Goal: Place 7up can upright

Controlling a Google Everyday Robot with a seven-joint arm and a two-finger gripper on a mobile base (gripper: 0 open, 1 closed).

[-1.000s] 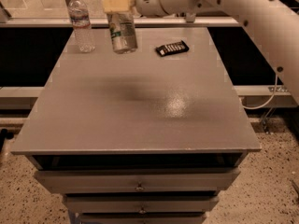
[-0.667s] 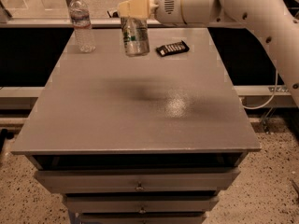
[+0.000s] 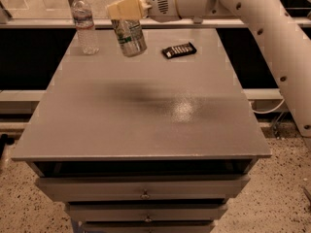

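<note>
Silver 7up can [image 3: 131, 39] hangs from gripper [image 3: 125, 12] (above table [image 3: 146, 125]).

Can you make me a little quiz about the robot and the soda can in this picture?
1. True or false: the 7up can is lying flat on the grey table.
2. In the camera view, what stands just left of the can? A) a water bottle B) a mug C) a bowl
3. Fill in the gap: the gripper, up over the far part of the table, is holding the ____.

Key
1. False. The gripper holds the can in the air, a bit tilted, and its shadow falls on the table below.
2. A
3. 7up can
</note>
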